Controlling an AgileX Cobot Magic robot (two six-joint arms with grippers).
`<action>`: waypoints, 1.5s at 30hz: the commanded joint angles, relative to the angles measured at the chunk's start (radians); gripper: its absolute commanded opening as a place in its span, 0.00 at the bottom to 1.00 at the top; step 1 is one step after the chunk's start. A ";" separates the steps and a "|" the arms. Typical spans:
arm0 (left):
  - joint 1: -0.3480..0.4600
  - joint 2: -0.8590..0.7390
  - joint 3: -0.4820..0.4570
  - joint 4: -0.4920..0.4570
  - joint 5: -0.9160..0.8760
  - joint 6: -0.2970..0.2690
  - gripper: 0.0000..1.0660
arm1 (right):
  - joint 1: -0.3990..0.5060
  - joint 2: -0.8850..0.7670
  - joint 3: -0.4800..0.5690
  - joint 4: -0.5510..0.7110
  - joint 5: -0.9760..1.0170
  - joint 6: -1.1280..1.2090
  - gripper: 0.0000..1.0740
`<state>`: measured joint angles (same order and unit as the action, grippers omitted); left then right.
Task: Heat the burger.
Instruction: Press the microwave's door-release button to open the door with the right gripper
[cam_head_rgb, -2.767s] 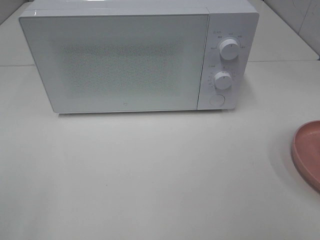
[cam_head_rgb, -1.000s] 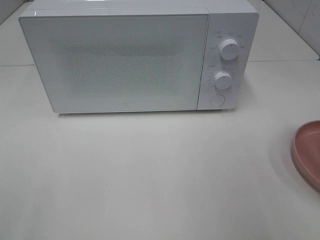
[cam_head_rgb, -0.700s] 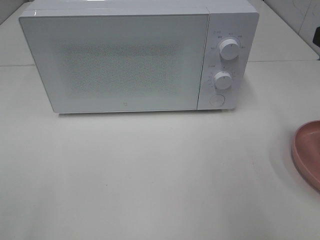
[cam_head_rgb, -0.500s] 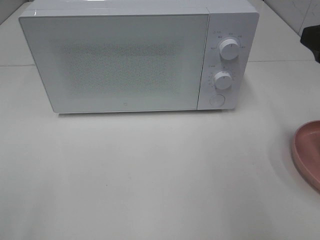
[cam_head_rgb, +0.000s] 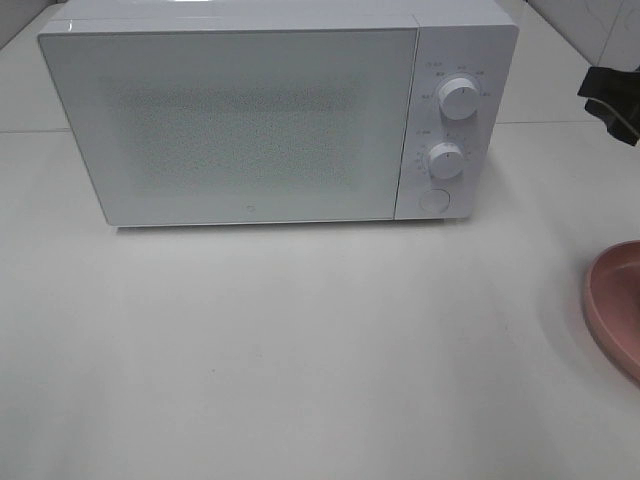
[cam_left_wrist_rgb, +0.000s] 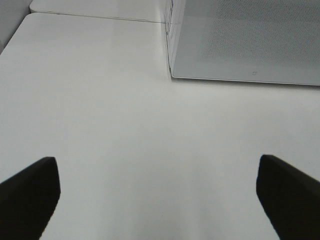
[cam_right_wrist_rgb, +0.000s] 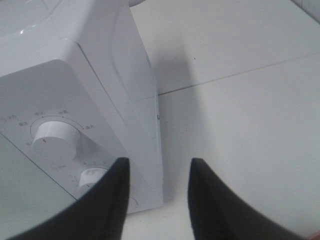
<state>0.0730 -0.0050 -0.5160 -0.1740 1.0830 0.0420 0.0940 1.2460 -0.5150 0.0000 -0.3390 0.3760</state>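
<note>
Exterior high view: black right end effector (cam_head_rgb: 600, 92) is hanging upper right, near the white box-shaped microwave (cam_head_rgb: 250, 120), slightly parted, empty; left end effector (cam_left_wrist_rgb: 157, 161) is gaping wide.

We log: white box-shaped microwave oven (cam_head_rgb: 250, 120), door with fine grey dot-mesh pattern; two white round dials (cam_head_rgb: 458, 98); dusty-pink round plate (cam_head_rgb: 612, 300); off-white matte tabletop (cam_head_rgb: 300, 350).

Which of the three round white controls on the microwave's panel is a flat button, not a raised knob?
The bottom one: the flat white round button. The upper white knob and lower white knob above it stand proud.
</note>
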 joint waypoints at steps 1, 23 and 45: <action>0.002 -0.016 0.000 -0.002 -0.017 -0.002 0.94 | 0.002 0.036 -0.005 0.000 -0.031 0.214 0.05; 0.002 -0.016 0.000 -0.002 -0.017 -0.002 0.94 | 0.117 0.107 0.102 0.007 -0.271 0.916 0.00; 0.002 -0.016 0.000 -0.002 -0.017 -0.002 0.94 | 0.454 0.505 0.090 0.469 -0.657 0.960 0.00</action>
<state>0.0730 -0.0050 -0.5160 -0.1740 1.0820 0.0420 0.5360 1.7350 -0.4110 0.4440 -0.9750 1.3270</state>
